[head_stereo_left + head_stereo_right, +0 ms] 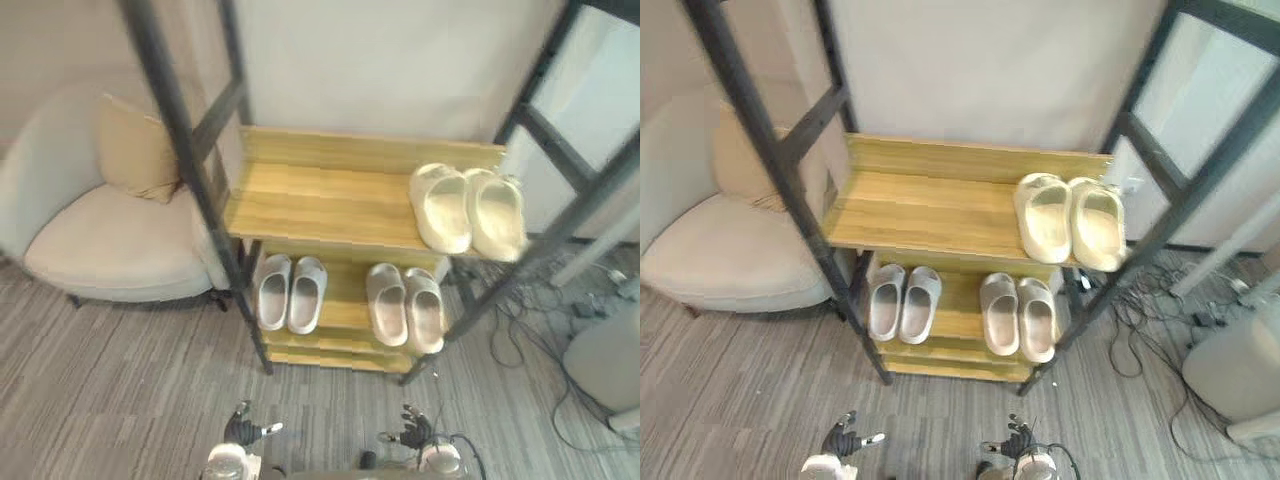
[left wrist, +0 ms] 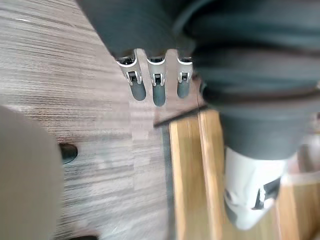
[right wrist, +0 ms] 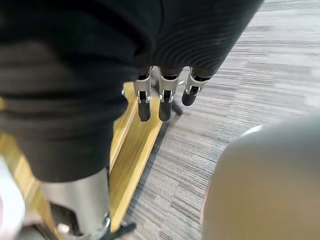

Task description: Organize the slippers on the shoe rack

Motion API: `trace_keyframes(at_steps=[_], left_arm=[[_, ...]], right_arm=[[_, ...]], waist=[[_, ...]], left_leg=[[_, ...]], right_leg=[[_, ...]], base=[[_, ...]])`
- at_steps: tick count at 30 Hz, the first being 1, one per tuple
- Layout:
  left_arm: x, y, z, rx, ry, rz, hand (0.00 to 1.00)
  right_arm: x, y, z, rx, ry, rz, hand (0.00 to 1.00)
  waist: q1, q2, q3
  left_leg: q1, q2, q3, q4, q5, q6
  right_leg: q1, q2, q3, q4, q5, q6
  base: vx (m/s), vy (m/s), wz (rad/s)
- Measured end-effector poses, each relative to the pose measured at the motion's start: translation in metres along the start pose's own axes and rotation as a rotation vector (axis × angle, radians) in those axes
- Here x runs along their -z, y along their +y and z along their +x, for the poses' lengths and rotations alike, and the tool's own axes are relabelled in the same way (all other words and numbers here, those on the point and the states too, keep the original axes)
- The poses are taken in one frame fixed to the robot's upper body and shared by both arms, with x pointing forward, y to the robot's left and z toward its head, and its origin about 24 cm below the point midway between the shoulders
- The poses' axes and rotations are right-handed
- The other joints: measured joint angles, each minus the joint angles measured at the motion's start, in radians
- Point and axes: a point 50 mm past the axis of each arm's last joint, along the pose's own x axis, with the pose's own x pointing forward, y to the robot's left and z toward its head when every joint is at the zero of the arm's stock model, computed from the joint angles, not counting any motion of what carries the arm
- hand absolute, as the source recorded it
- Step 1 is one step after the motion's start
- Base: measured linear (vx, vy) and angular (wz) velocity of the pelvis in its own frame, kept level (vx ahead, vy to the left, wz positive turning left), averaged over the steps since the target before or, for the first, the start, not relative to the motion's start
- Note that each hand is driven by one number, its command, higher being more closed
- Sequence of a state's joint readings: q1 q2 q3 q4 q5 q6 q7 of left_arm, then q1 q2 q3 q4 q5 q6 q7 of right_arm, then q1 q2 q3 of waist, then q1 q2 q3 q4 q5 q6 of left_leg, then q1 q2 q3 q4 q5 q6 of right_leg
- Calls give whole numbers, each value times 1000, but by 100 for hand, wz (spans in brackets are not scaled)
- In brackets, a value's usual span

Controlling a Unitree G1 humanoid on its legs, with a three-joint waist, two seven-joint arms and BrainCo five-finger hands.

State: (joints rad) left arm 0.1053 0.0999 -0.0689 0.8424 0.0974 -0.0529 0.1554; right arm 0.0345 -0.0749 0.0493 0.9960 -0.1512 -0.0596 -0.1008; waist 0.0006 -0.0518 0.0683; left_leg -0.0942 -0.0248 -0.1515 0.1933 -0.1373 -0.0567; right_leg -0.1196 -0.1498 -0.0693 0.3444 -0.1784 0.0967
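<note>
The shoe rack (image 1: 320,195) is standing with an armchair (image 1: 110,240) sitting beside its left end. A cream slipper pair (image 1: 445,210) is lying at its upper shelf's right end. A grey pair (image 1: 273,292) and a beige pair (image 1: 388,303) are sitting on the shelf below. The left hand (image 1: 243,430) and right hand (image 1: 413,432) are hanging before the rack, fingers relaxed, holding nothing.

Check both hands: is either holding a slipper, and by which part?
Nothing is held. The left hand and right hand are open, low over the floor; the slippers sit on the shoe rack.
</note>
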Motion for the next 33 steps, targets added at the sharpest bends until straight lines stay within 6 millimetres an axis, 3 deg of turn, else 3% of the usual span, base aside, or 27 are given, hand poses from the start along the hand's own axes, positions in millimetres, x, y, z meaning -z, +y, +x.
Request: trace_keyframes(at_steps=[2, 5, 8, 10, 12, 13, 15, 16, 17, 19, 22, 25, 28, 30, 33], left_arm=[[-5, 2, 2, -9, -14, 4, 0], [-6, 3, 2, -26, -14, -2, 0], [-12, 1, 4, -41, -29, -17, 0], [-21, 2, 7, -47, -46, -56, 0], [-25, 0, 8, -43, -56, -77, 0], [-26, -3, 8, -37, -57, -85, 0], [-28, -9, 8, -25, -60, -98, 0], [-26, -12, 7, -22, -55, -103, 0], [-26, -12, 6, -21, -52, -105, 0], [-25, -19, 5, -7, -47, -115, 0], [-20, -22, 4, 1, -28, -111, 0], [-15, -15, 5, -12, -8, -92, 0], [-10, -10, 5, -23, 6, -80, 0], [-6, -8, 5, -25, 21, -79, 0], [-4, -5, 5, -34, 26, -74, 0]], right_arm=[[-4, 0, 1, -1, -9, 6, 0], [-24, -5, 7, 15, -60, 25, 0], [-43, -6, 11, 26, -109, 18, 0], [-53, -7, 13, 34, -139, 17, 0], [-62, -9, 14, 42, -159, 16, 0], [-63, -8, 14, 42, -162, 21, 0], [-65, -12, 14, 60, -174, 38, 0], [-52, -12, 11, 64, -147, 44, 0], [-49, -12, 11, 64, -140, 46, 0], [-40, -14, 9, 74, -114, 62, 0], [-32, -10, 7, 69, -87, 81, 0], [-34, -6, 7, 58, -91, 88, 0], [-30, -4, 7, 54, -74, 82, 0], [-30, -1, 7, 48, -73, 87, 0], [-27, 2, 6, 40, -66, 92, 0]], waist=[[5, -18, 2], [38, 18, 24], [43, 56, 54], [46, 58, 99], [55, 49, 111], [53, 44, 116], [46, 42, 125], [37, 42, 124], [34, 44, 123], [17, 72, 114], [15, 65, 117], [15, 63, 116], [15, 51, 122], [1, 48, 125], [-4, 40, 124]], left_leg=[[-17, -23, -67, 2, 14, -12], [-41, -16, -127, -24, 50, -34], [-63, 17, -195, -51, 92, -68], [-89, 34, -185, -53, 145, -89], [-110, 44, -111, -94, 231, -84], [-121, 56, 0, -77, 226, -61], [-176, 85, 233, 194, 69, 37], [-142, 133, 372, 311, -14, 27], [-130, 146, 399, 321, -30, 26], [-92, 196, 496, 301, -66, 11], [-76, 135, 503, 186, -63, 14], [-61, 59, 411, 74, -9, 55], [-44, -9, 340, 42, 14, 83], [-18, -42, 270, -7, 26, 99], [-5, -45, 166, -78, 84, 92]], right_leg=[[15, -7, 40, 13, -47, 5], [24, 5, -3, -23, -55, -10], [58, 46, -82, -98, -13, -41], [79, 64, -148, -130, 4, -64], [81, 57, -194, -151, 23, -93], [78, 48, -227, -179, 33, -105], [81, 28, -285, -178, 39, -105], [96, 15, -347, -177, 41, -101], [97, 12, -364, -177, 42, -100], [96, 6, -431, -159, 43, -91], [116, -14, -503, -177, 52, -45], [130, -39, -532, -182, 59, -31], [116, -127, -545, -31, -12, -10], [63, -165, -415, 128, -37, -45], [-3, -53, -111, 140, -85, -27]], base=[[22, -94, 120], [-26, -127, 64], [-19, -134, 69], [-58, -120, 85], [-122, -86, 75], [-122, -24, 61], [-91, -2, 92], [-52, 1, 107], [-25, 74, 110], [-15, 170, 107], [-63, 194, 115], [-55, 106, 100], [-51, 84, 81], [-70, 58, 94], [-46, -60, 101]])
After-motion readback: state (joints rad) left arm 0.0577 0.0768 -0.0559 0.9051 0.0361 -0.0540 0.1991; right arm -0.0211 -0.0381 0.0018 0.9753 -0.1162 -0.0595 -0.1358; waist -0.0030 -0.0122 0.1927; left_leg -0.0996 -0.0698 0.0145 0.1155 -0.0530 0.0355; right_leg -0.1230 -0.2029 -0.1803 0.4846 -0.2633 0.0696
